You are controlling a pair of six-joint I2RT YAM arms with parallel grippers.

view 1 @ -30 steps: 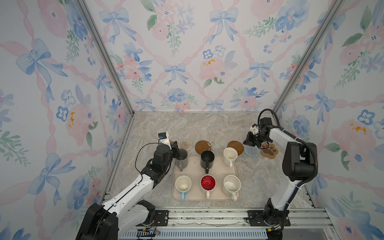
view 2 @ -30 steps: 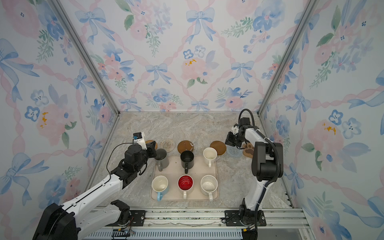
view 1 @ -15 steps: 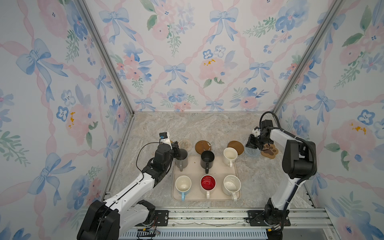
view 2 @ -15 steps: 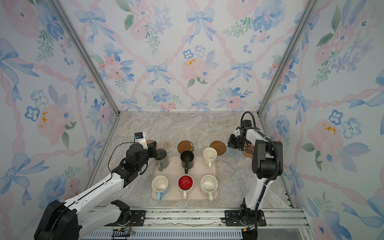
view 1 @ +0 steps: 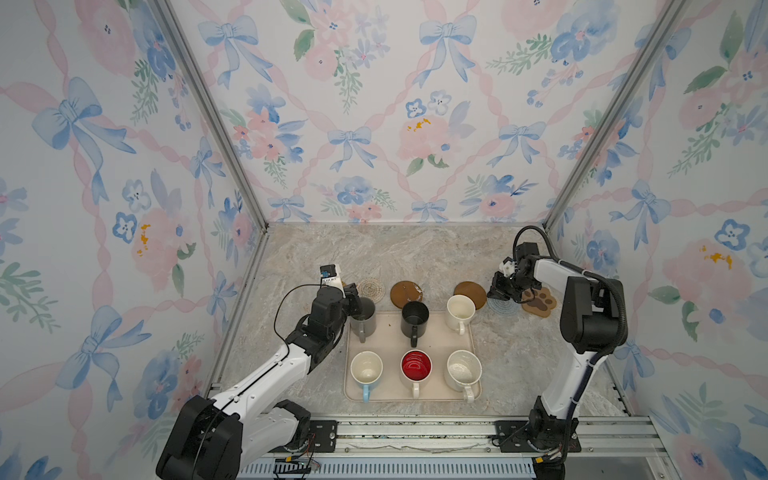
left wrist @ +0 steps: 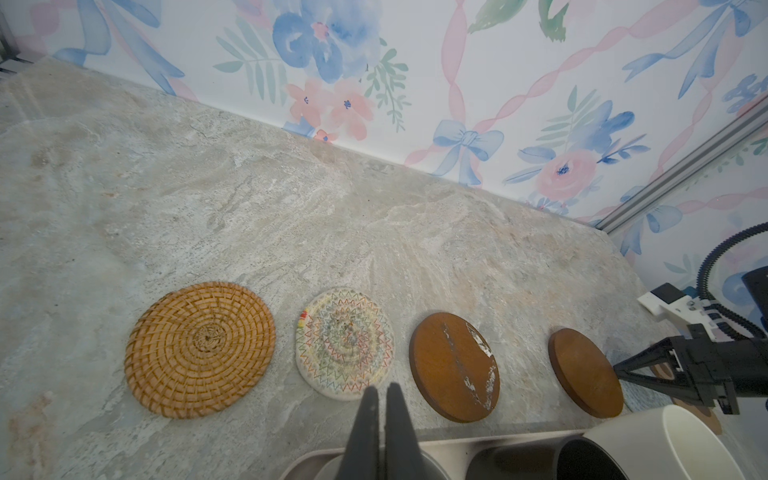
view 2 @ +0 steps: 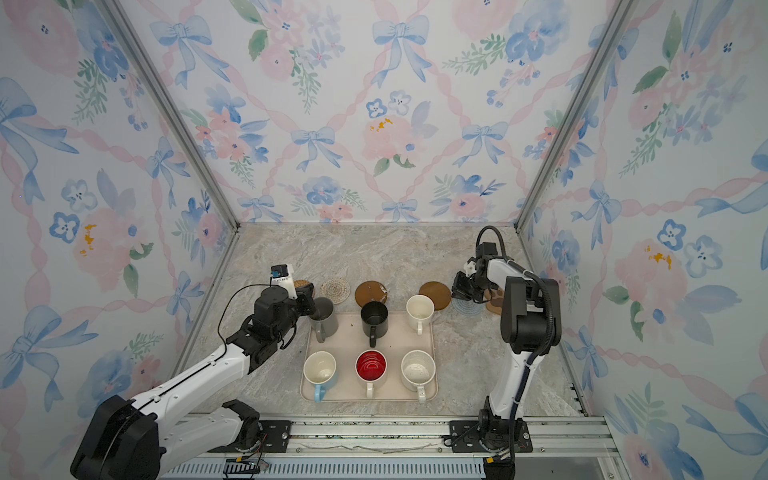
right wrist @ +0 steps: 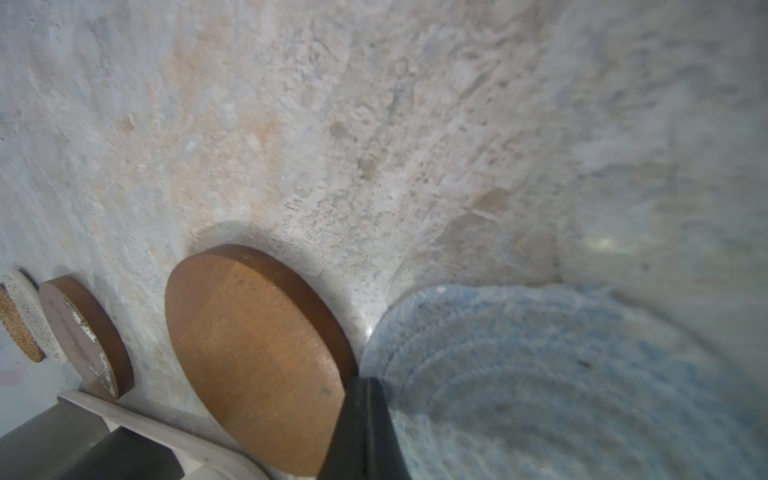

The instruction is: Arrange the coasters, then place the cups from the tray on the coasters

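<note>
Both claws shut, one over a full tray point(view 1: 436, 345) and one at the coasters

Nearest us, we see three mugs along the tray's front edge: the light blue mug point(view 1: 366, 370), the red-lined mug point(view 1: 416, 368) and the speckled mug point(view 1: 464, 370). They stand upright with their handles turned toward us. Behind them on the same tray stand the grey mug point(view 1: 363, 318), the black mug point(view 1: 414, 318) and the cream mug point(view 1: 460, 309).

Our left claw point(left wrist: 382, 386) sits over the grey mug's far rim. Its fingers are pressed almost together, with nothing between them.

Beyond the tray, on the marble tabletop point(view 1: 374, 257), we find the coasters in a row, left to right:
- the rattan coaster point(left wrist: 199, 349)
- the pale woven coaster point(view 1: 371, 286)
- the scuffed brown coaster point(view 1: 406, 294)
- the plain brown coaster point(view 1: 469, 293), just behind the cream mug
- the blue-grey coaster point(view 1: 503, 307)
- the paw coaster point(view 1: 539, 302)

Our right claw point(right wrist: 363, 379) is closed to a narrow point at the blue-grey coaster's edge, just beside the plain brown coaster. It holds nothing, and we cannot tell whether its tip touches the mat. Farthest back rises the floral wall point(view 1: 374, 124).
</note>
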